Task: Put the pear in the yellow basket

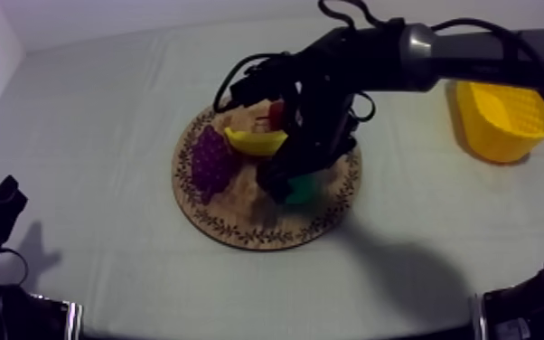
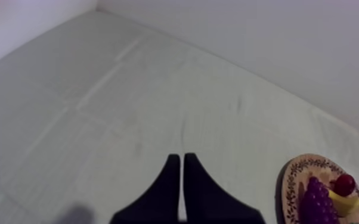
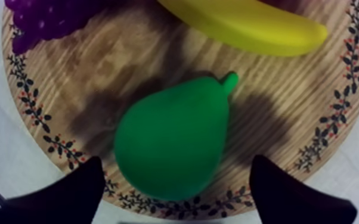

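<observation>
Black fingers (image 3: 68, 193) of your R hand (image 3: 178, 170) hang spread wide either side of the green pear (image 3: 173, 146), gripping nothing yet. The pear lies on the wooden board (image 3: 98, 65) near its rim, w/ the banana (image 3: 247, 27) just beyond. You'd do best to drop straight down, centre on the fat belly and close w/o nudging the banana. Your L hand (image 2: 180, 179) sits pressed together, empty, over bare table (image 2: 98, 89). Yellow basket (image 1: 497, 136) stands well apart from the board.

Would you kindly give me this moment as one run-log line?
right gripper: open astride green toy pear on round wooden board | left gripper: shut, over grey-white cloth | pear not yet in yellow basket
</observation>
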`<action>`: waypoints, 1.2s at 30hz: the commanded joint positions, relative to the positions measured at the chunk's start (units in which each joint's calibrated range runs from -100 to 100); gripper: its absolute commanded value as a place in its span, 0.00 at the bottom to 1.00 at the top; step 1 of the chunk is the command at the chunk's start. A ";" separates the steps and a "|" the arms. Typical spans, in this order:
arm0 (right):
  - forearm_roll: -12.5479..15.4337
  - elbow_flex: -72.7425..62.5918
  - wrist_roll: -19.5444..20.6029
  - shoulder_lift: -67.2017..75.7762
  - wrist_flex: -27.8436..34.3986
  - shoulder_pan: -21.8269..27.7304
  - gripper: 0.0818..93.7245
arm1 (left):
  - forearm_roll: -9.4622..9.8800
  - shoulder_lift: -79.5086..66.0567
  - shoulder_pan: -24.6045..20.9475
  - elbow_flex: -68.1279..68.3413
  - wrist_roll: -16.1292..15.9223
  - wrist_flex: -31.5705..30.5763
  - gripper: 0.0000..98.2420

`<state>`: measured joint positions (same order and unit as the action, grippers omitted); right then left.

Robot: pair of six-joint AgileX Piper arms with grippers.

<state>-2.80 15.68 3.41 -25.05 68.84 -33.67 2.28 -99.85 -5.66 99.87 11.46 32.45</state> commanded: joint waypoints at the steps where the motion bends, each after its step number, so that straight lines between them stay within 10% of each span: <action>1: 0.34 -0.45 -0.20 -0.55 0.33 -0.02 0.98 | 0.00 0.02 -0.02 0.02 -0.01 0.05 0.00; 36: 1.48 -5.00 -0.74 -7.30 1.84 -0.77 0.67 | 0.00 0.02 -0.02 0.02 -0.01 0.05 0.00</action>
<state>-1.38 10.66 2.69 -32.20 70.67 -34.42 2.28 -99.85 -5.66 99.87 11.46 32.45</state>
